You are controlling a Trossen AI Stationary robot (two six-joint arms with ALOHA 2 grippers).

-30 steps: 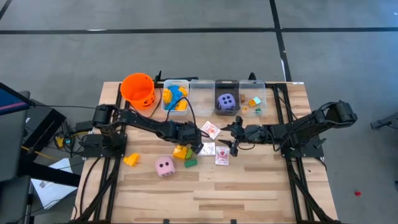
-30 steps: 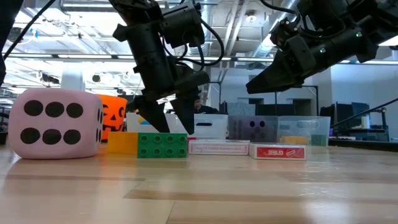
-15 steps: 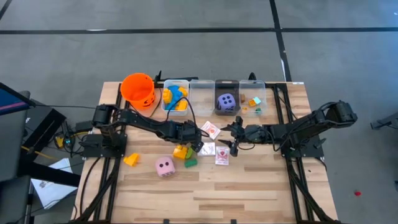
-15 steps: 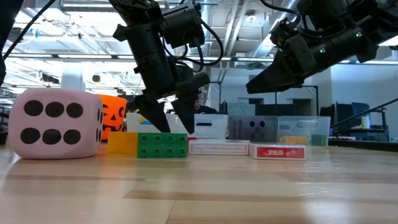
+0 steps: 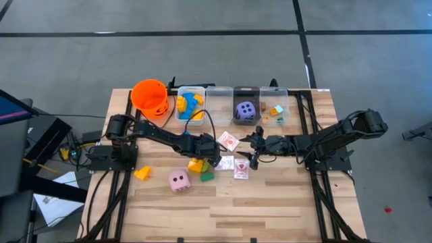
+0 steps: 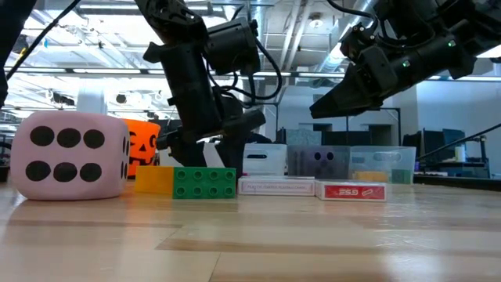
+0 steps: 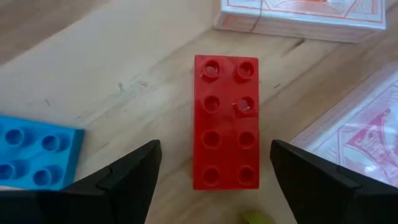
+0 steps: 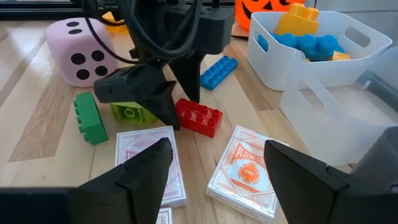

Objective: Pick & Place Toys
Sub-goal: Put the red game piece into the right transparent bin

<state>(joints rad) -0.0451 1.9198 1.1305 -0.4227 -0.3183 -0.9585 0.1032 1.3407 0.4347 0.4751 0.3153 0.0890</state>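
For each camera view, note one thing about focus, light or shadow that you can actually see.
Low view: the bright ceiling lights behind leave both arms as dark silhouettes, while the pink die stays sharp. Left wrist view: the red block is crisp, its own fingers softly blurred. Right wrist view: the near clear bin looks hazy. High view: even light, faint shadows under the arms.

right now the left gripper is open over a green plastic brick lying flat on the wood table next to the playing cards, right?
Not quite: the brick is red, not green. The left wrist view shows the left gripper open over a red plastic brick lying flat on the wood table next to the playing cards. The green plastic brick lies farther off, near the pink die, as the right wrist view shows.
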